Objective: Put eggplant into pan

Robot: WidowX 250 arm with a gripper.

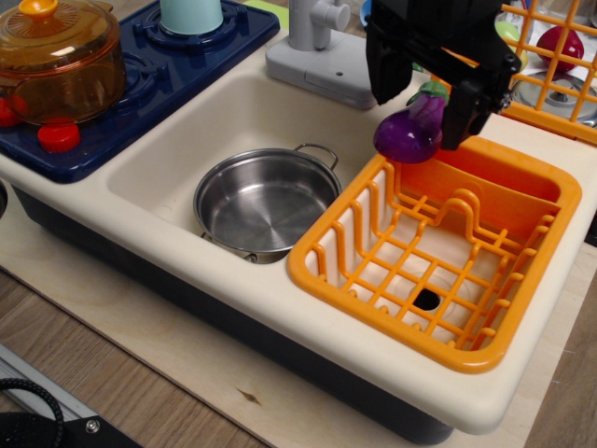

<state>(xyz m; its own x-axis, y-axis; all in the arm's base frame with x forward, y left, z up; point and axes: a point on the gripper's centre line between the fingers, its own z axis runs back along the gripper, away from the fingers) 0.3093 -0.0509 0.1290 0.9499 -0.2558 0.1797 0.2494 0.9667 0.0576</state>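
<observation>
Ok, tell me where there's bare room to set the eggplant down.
The pan is empty and unobstructed inside the sink. The orange drying rack floor is also bare. It is crowded around the end effector straddling the eggplant, and on the stove.

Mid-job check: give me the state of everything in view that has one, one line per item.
gripper: open, fingers either side of the eggplant
eggplant: resting at the back corner of the drying rack, not in the pan
pan: empty, upright in the sink
drying rack: nothing inside it
amber pot: lid on, on the stove
</observation>
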